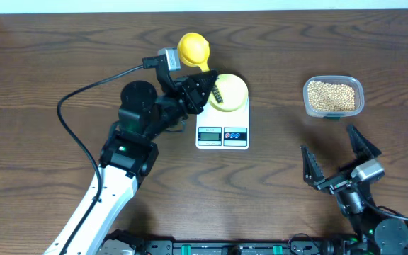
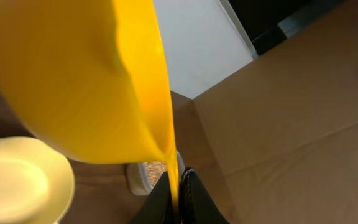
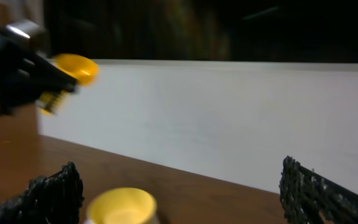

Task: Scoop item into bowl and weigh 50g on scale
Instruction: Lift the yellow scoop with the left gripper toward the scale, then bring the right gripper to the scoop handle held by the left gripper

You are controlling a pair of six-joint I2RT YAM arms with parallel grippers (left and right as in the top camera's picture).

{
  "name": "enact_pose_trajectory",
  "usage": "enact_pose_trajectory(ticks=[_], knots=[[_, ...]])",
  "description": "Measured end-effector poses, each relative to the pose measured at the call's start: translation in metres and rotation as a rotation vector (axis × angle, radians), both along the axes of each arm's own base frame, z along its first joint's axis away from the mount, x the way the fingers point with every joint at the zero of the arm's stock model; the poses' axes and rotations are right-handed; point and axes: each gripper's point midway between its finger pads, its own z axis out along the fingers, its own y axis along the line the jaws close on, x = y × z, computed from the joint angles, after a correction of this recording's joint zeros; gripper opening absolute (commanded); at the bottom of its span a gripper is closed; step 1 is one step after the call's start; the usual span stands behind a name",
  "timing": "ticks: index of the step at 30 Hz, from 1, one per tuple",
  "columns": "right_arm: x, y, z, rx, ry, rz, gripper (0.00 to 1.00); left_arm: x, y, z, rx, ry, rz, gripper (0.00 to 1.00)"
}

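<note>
left tool [image 2: 179, 198]: clamped on the thin handle of the yellow scoop [image 1: 193, 48]; its fingers are cut off by the lower edge of the left wrist view.
scoop: held just behind the scale; its underside covers the upper left of the left wrist view, hiding its inside there.
bowl [image 1: 234, 86]: sits on the back of the scale, its left edge covered by the left tool.
scale [image 1: 222, 134]: lies on the desk [image 1: 48, 71]; display digits too small to read.
soybeans [image 1: 333, 95]: in the clear tub [image 1: 360, 91], well right of the scale.
right tool [image 1: 326, 139]: fingers wide apart over bare desk, near the tub; sharp in the right wrist view.
</note>
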Motion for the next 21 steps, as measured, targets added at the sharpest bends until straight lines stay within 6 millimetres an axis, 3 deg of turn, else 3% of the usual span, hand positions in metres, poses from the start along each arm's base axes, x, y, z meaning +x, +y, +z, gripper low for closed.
enact_pose_trajectory(ticks=[4, 9, 14, 21], knots=[[0.0, 0.015, 0.024, -0.004, 0.015, 0.107, 0.99, 0.004, -0.008, 0.011, -0.064, -0.02, 0.015, 0.07], [0.011, 0.022, 0.014, 0.061, 0.113, 0.177, 0.99, 0.008, -0.011, 0.025, -0.106, -0.073, 0.022, 0.07], [0.011, 0.017, 0.048, 0.183, 0.036, 0.193, 0.99, 0.015, -0.019, 0.017, -0.108, -0.069, 0.014, 0.07], [0.059, 0.005, 0.048, 0.4, 0.377, 0.142, 0.99, 0.025, -0.048, 0.013, -0.173, -0.117, -0.038, 0.07]])
